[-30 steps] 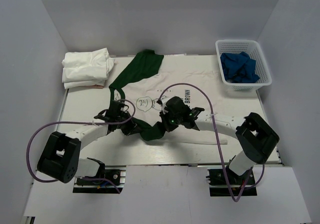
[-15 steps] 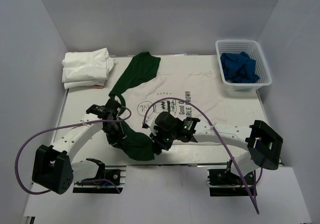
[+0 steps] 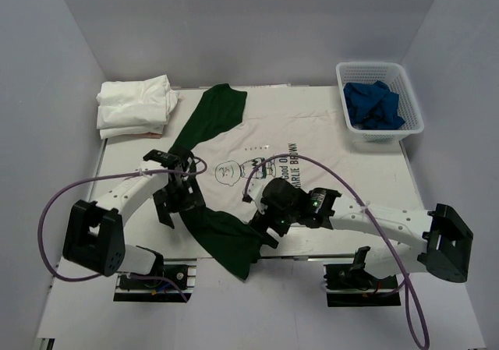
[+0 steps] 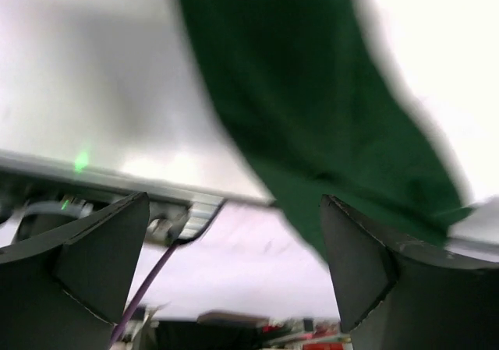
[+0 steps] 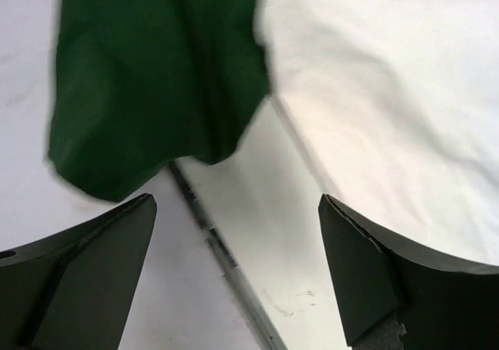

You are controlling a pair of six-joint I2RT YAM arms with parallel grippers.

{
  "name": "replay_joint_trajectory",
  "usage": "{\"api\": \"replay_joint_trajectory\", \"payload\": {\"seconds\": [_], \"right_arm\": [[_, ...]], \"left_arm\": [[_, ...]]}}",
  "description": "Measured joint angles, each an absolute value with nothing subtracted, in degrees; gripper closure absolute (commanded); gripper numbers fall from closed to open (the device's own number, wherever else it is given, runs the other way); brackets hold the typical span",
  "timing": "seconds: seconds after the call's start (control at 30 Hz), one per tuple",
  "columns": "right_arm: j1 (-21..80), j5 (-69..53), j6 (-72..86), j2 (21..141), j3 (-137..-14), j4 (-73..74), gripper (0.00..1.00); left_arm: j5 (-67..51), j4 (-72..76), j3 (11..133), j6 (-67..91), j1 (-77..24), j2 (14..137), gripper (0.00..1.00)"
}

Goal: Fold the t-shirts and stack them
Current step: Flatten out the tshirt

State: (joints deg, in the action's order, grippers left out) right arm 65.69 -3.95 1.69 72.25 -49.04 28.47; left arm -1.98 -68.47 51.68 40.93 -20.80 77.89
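The white t-shirt (image 3: 312,143) with the cartoon print lies spread across the table. One dark green sleeve (image 3: 210,120) points to the far left. The other green sleeve (image 3: 226,237) drapes over the near table edge. My left gripper (image 3: 173,208) stands open just left of that sleeve, nothing between its fingers (image 4: 86,272). The left wrist view shows the sleeve (image 4: 312,116) running over the edge. My right gripper (image 3: 263,227) stands open just right of the sleeve (image 5: 156,85), beside the white body (image 5: 390,93). Folded white t-shirts (image 3: 134,106) are stacked at the far left corner.
A white basket (image 3: 382,73) holding blue cloth (image 3: 373,104) stands at the far right corner. Grey walls close in the table on three sides. Purple cables loop from both arms. The near table edge (image 5: 226,256) runs under both grippers.
Both grippers have opened and let go of the green sleeve, which now hangs over the near edge. Both arms drew toward the near edge, pulling the shirt flatter.
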Motion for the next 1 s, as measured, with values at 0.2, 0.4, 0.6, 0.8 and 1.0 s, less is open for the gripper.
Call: {"api": "replay_joint_trajectory", "payload": {"seconds": [0.2, 0.4, 0.6, 0.8, 1.0], "right_arm": [[60.4, 8.3, 7.7, 74.7, -48.9, 25.8, 0.1], [47.7, 11.7, 13.7, 81.9, -48.9, 21.1, 0.1], [37.2, 11.2, 16.2, 90.7, -50.7, 17.9, 0.1], [32.2, 9.3, 16.0, 99.4, -58.1, 16.6, 0.1], [29.8, 6.2, 14.7, 105.1, -64.7, 14.2, 0.1]], "left_arm": [[-2.5, -57.7, 57.5, 40.9, -20.8, 88.1, 0.0], [-2.7, -49.2, 68.0, 39.8, -20.8, 100.6, 0.0], [-2.5, -48.7, 76.0, 38.1, -20.3, 111.1, 0.0], [-2.8, -54.6, 86.7, 35.8, -18.4, 118.9, 0.0], [-4.0, -57.4, 106.3, 30.7, -14.0, 130.2, 0.0]]}}
